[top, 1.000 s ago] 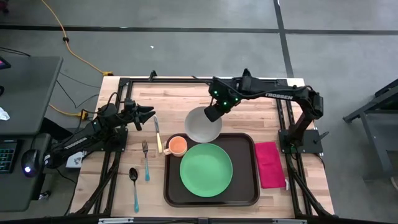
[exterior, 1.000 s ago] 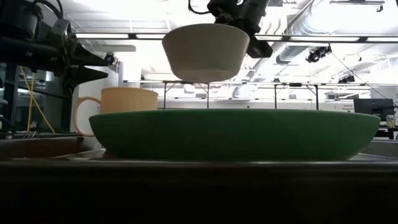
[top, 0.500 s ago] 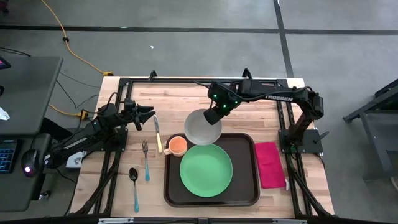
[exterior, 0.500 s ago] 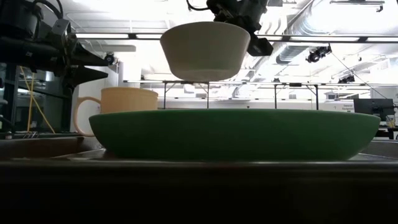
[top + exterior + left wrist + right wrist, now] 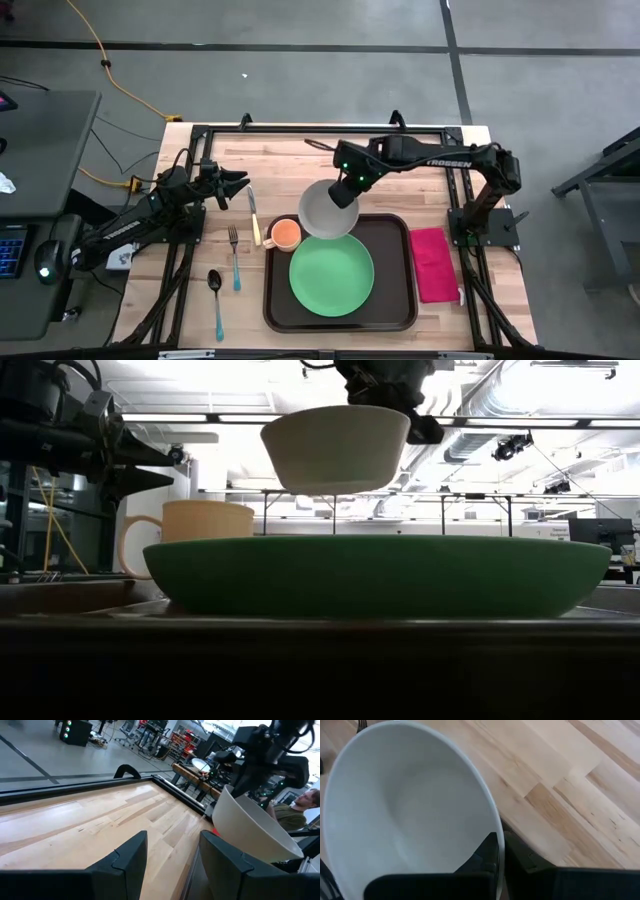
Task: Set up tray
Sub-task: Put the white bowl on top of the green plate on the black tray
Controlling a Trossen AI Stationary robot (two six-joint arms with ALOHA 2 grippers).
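The dark brown tray [image 5: 395, 300] lies at the table's near middle with a green plate [image 5: 331, 273] on it and an orange mug [image 5: 285, 234] at its far left corner. My right gripper [image 5: 345, 192] is shut on a white bowl [image 5: 327, 208], held in the air over the tray's far edge. The bowl also shows in the low view [image 5: 335, 448] above the plate [image 5: 380, 575]. My left gripper [image 5: 240, 184] is open and empty at the table's left, above the wood. My right gripper pinches the bowl's rim [image 5: 496, 842] on its far right side, one finger [image 5: 482, 852] inside the bowl and one [image 5: 520, 857] outside. The fingers come from above, slanting from the far right. The bowl hangs clear of tray and plate, nearly level.
A knife [image 5: 254, 215], a fork [image 5: 234, 255] and a spoon [image 5: 216, 300] lie on the wood left of the tray. A magenta napkin [image 5: 432, 263] lies right of the tray. A person shows beyond the table in the left wrist view [image 5: 300, 807].
My right gripper has carried the bowl a little toward the table's near edge, so it now stands over the tray's far edge by the mug. The bowl stays lifted and nearly level.
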